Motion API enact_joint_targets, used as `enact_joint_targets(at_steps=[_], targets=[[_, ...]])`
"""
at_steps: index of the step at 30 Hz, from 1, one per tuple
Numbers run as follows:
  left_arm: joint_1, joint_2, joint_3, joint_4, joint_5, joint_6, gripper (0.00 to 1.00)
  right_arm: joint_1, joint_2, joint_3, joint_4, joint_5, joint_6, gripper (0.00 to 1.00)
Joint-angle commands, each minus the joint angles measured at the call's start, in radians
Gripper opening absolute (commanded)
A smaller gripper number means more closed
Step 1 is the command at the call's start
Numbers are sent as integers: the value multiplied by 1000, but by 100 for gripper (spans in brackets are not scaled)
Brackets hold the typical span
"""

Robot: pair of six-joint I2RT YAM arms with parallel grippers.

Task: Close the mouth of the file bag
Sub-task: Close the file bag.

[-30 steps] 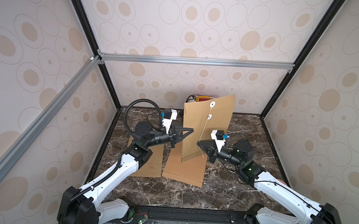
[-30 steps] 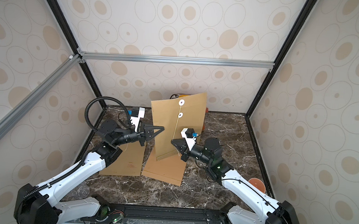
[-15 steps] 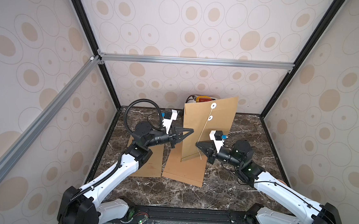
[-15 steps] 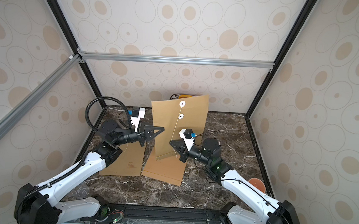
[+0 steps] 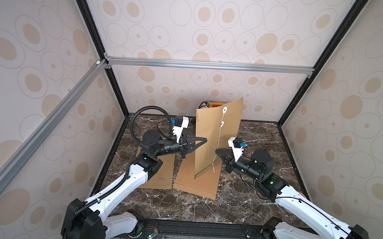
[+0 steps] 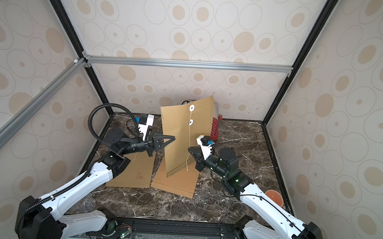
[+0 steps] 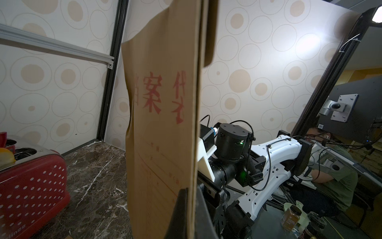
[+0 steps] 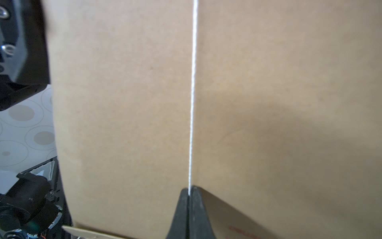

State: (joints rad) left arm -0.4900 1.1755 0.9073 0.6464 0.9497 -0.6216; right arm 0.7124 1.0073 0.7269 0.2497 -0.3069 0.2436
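Spotted walls [image 5: 203, 23] enclosed the desk [image 5: 245, 196]; the bag [image 5: 207, 143] stood upright over its middle, half hiding a toaster [image 6: 215, 127]. Left gripper [image 5: 204, 139] clamped the bag's edge; right gripper [image 5: 217, 151] pinched its string [image 5: 219, 137] tight.

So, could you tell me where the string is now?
In both top views the string runs down the face of the upright file bag at the centre, pinched in the right gripper.

White shells, black joints on left arm [image 5: 118, 188] and right arm [image 5: 312, 214]. Black triangular left gripper [image 5: 205, 139], right gripper [image 5: 216, 150]. Ribbed black cable [image 5: 152, 108] loops off the left arm.
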Motion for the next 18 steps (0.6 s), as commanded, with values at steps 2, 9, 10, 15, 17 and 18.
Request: enact_joint_targets(at_steps=[2, 9, 10, 15, 17, 18], targets=[[0, -14, 31, 85, 16, -8, 0, -20, -35, 25, -100, 9, 6, 0], [-6, -29, 63, -99, 9, 119, 0, -55, -112, 99, -318, 104, -42, 0], [-8, -29, 69, -117, 9, 130, 0, -77, -118, 114, -357, 98, -45, 0], [-19, -29, 80, -147, 16, 140, 0, -196, -139, 173, -470, 5, -35, 0], [-22, -28, 85, -155, 20, 142, 0, -233, -137, 206, -512, -26, -45, 0], [-21, -28, 87, -161, 22, 144, 0, -246, -133, 223, -533, -33, -53, 0]])
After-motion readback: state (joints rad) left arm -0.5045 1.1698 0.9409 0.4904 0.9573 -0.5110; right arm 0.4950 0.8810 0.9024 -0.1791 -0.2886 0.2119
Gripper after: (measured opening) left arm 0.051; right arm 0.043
